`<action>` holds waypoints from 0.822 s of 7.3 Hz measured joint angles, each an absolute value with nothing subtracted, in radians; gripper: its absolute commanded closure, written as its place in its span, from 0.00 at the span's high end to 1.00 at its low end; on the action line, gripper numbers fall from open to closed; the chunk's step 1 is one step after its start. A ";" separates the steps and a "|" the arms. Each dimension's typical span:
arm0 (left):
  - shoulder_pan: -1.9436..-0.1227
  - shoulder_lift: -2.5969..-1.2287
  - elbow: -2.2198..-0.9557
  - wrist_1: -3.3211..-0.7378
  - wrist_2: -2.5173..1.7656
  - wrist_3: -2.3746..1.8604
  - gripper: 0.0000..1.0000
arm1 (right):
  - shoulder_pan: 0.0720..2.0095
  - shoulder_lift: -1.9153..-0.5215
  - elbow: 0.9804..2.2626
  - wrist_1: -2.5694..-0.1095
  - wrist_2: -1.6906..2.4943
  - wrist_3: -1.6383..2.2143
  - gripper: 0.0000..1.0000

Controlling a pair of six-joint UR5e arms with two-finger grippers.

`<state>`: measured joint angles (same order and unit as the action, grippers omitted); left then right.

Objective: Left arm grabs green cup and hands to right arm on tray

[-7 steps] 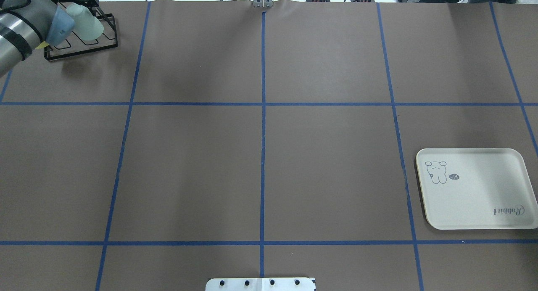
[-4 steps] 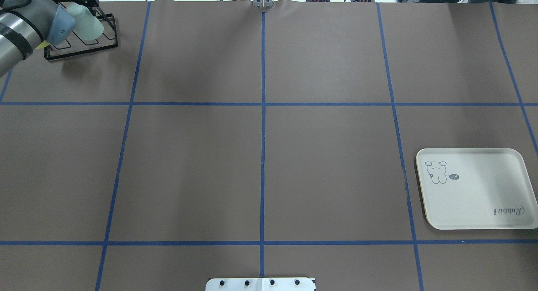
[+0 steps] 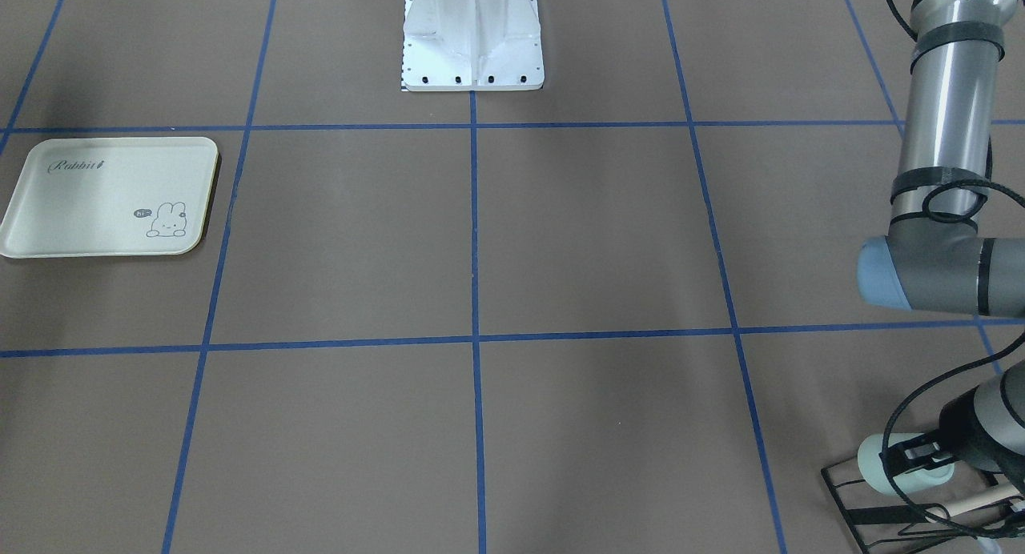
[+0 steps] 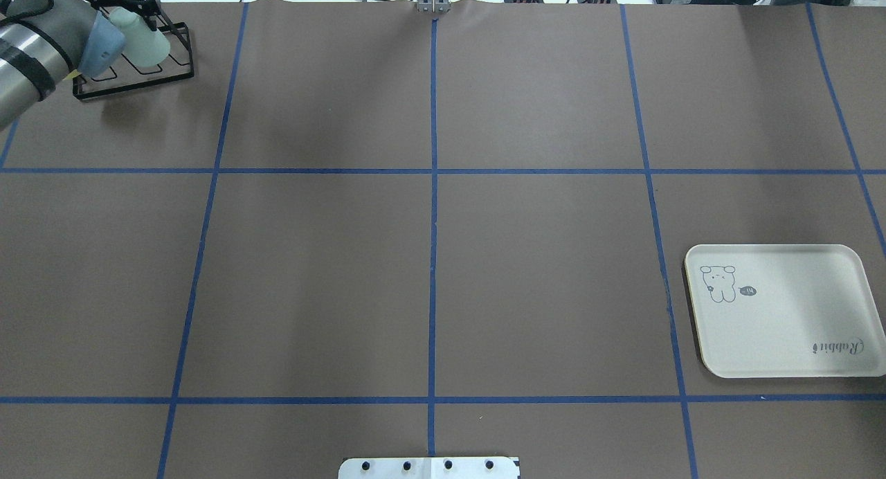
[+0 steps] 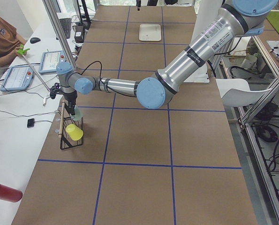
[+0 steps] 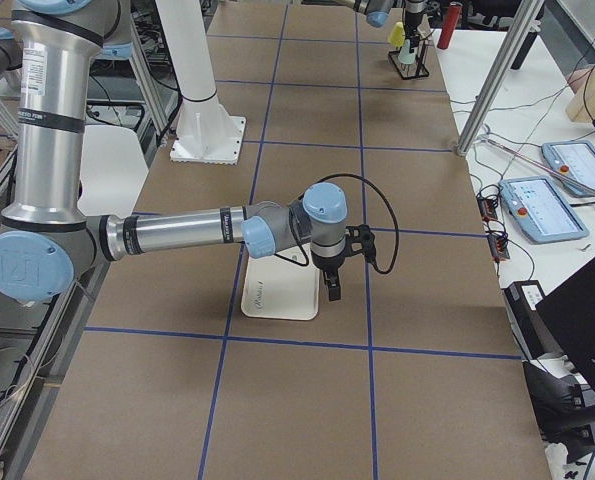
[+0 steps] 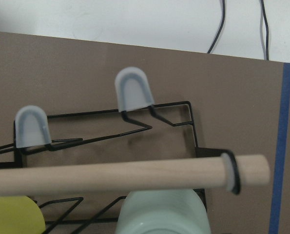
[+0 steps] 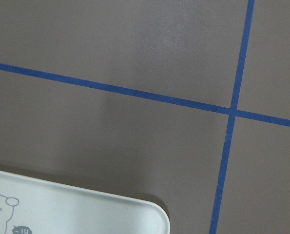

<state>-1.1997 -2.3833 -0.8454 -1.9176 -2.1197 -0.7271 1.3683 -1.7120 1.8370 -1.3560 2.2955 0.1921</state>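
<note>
I see green cup [image 3: 873, 462] tipped on side on wire rack [image 4: 135, 77], far corner, long axis along table. Left gripper [image 3: 917, 462] straddles it from above; pinching or loose, cannot tell. Right gripper [image 6: 333, 283] waits beside tray [image 4: 796, 327], well apart; finger spread unclear.

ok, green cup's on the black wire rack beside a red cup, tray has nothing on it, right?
One thing off: the cup beside the green cup on the black wire rack is a yellow cup, not red. The exterior left view shows it plainly. The tray does have nothing on it.
</note>
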 measured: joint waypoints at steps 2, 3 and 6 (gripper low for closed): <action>-1.203 -2.382 -0.861 -1.914 -2.126 -0.739 0.00 | 1.365 -1.711 1.838 -1.356 2.296 0.195 1.00; -1.215 -2.381 -0.887 -1.890 -2.151 -0.738 0.00 | 1.360 -1.708 1.838 -1.356 2.296 0.197 1.00; -1.295 -2.368 -1.074 -1.709 -2.269 -0.726 0.00 | 1.356 -1.699 1.837 -1.356 2.295 0.200 1.00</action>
<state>-1.2946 -2.3676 -1.0737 -1.7086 -2.2691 -0.7261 1.3558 -1.6986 1.8373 -1.3560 2.2953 0.2003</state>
